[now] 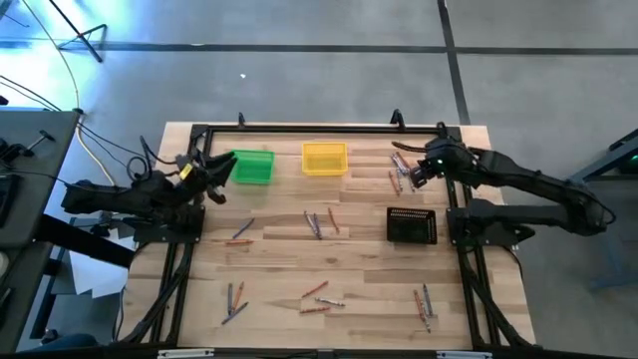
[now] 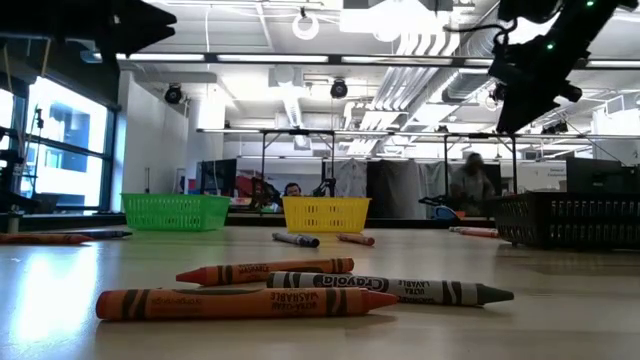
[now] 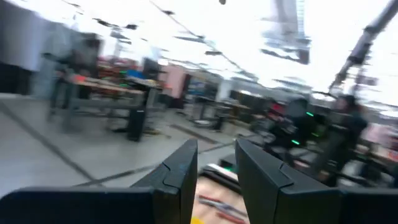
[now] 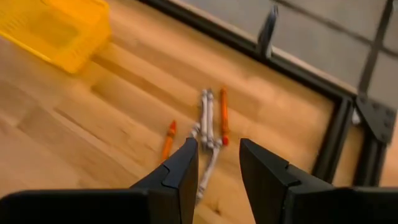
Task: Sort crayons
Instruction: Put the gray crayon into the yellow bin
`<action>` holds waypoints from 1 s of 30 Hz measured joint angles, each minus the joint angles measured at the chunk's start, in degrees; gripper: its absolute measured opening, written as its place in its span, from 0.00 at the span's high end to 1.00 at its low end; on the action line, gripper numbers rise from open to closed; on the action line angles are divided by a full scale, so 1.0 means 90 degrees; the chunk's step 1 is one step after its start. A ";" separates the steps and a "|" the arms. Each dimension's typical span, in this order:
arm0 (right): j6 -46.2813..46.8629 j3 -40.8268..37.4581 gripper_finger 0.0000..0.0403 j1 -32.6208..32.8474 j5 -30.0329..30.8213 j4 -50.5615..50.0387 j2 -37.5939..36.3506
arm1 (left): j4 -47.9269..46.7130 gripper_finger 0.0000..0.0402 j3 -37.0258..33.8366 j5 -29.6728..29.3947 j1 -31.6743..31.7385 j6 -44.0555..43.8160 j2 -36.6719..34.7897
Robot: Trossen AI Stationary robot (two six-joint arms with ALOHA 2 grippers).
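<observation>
The wooden tabletop [image 1: 269,289] carried everything, framed by dark rails. Both arms reached in from the sides. The left arm lay along the left edge, its left hand [image 1: 214,178] raised beside the green bin [image 1: 252,167]; in its wrist view the two fingers [image 3: 180,177] stood apart with nothing between them. The right arm stretched in from the right, its right hand [image 1: 417,172] hanging over the far right corner, released, fingers [image 4: 180,171] spread and empty above a small cluster of crayons [image 4: 208,121]: two grey ones side by side, an orange one just beside them, another orange one a little apart.

Three bins sat toward the far side: the green one on the left, the yellow bin [image 1: 324,159] near the middle, and the black bin [image 1: 412,225] nearer on the right.

The crayons lay scattered in loose groups across the tabletop: a few near the middle, some at the near left, some at the near centre, some at the near right. In the low view three lay closest, two orange and one grey [image 2: 390,290], with small gaps between them.
</observation>
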 joint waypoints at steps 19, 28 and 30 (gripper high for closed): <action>0.1700 0.0494 0.72 -0.0344 -0.0749 -0.1043 0.2785 | -0.0692 0.75 0.0753 -0.2387 0.0000 0.0874 0.0565; 0.1698 0.0494 0.72 -0.0618 -0.1070 -0.0846 0.3654 | -0.0393 0.75 0.0748 -0.2402 0.0089 0.1476 0.1005; 0.1653 0.0494 0.72 -0.0662 -0.1141 -0.0747 0.3807 | -0.0400 0.75 0.0748 -0.2405 0.0140 0.1491 0.1005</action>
